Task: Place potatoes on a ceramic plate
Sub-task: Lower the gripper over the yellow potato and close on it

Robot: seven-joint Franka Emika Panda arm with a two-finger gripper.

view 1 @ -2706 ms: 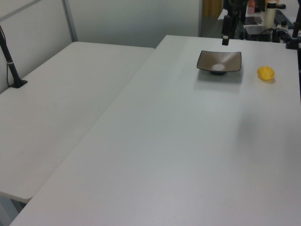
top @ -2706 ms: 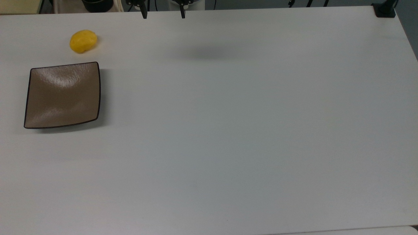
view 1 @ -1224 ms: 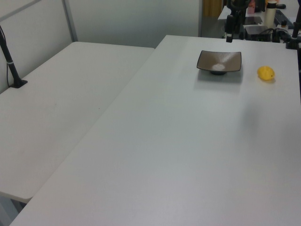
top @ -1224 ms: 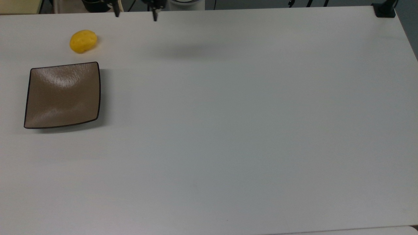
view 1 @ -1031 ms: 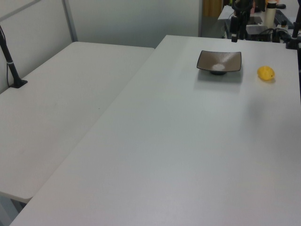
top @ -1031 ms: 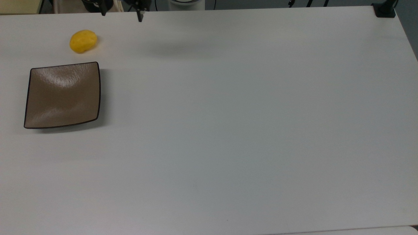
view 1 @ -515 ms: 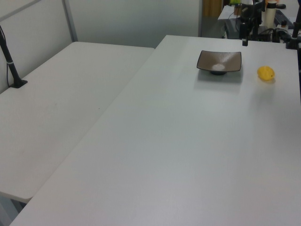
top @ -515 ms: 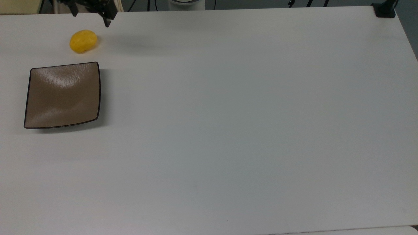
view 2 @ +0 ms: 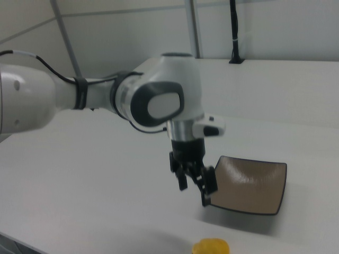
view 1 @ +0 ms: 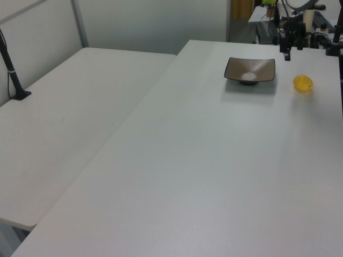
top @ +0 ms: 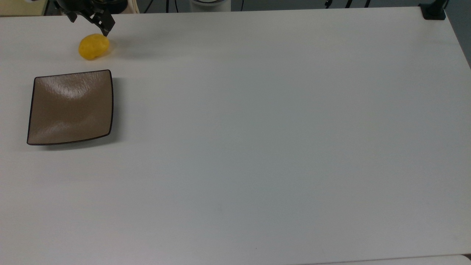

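At the table's far corner, findings by view:
Top view: potato (top: pixel 94 46) on table (top: pixel 257 147), just beside plate (top: pixel 70 107), apart; gripper (top: pixel 89 23) above it, jaws spread, empty.
Left view: potato (view 1: pixel 303 83) right of plate (view 1: pixel 250 70); gripper (view 1: pixel 290 47) between them, higher.
Right view: gripper (view 2: pixel 194 188) open, above potato (view 2: pixel 211 247).
Handling: judged light, firm, rounded, may roll; grip across narrow middle.

Lighting is even and fairly bright, from overhead. The white desk (top: pixel 257 147) shows a faint cool cast in the top view. The ceramic plate (top: pixel 70 106) carries pale glare streaks toward its far edge and drops a soft shadow along its near and right edges. A diffuse shadow lies beside the potato (top: pixel 94 46). The right view is soft, grainy.
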